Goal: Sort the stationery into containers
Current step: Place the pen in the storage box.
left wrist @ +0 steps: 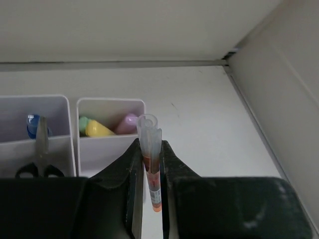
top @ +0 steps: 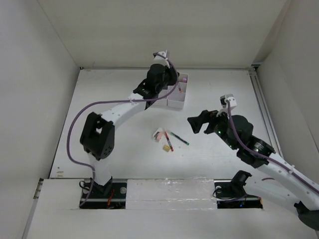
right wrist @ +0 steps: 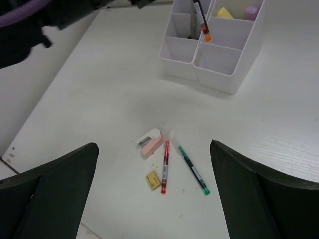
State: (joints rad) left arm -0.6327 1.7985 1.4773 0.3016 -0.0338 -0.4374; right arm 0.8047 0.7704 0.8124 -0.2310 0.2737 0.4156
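White table (top: 219, 89): we work in a pale-walled booth.
Right gripper (top: 196, 124): fingers spread wide, holding nothing.
Left to sort: red pen (right wrist: 164, 167), green pen (right wrist: 193, 170), pink stapler (right wrist: 151, 142) and yellow eraser (right wrist: 153, 180), lying mid-table.
Left gripper (left wrist: 149, 169): clamped on a pen (left wrist: 150, 149) over the organizer tray (right wrist: 219, 74).
Tray holds: highlighters (left wrist: 99, 128) in one compartment; scissors (left wrist: 41, 149) and blue-capped marker (left wrist: 32, 124) in the next.
Progress: roughly halfway, we judge.

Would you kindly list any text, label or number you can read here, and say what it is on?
No text is readable.
Orange-tipped pen: label blurred.
Red pen: markings too small.
Green pen: markings too small.
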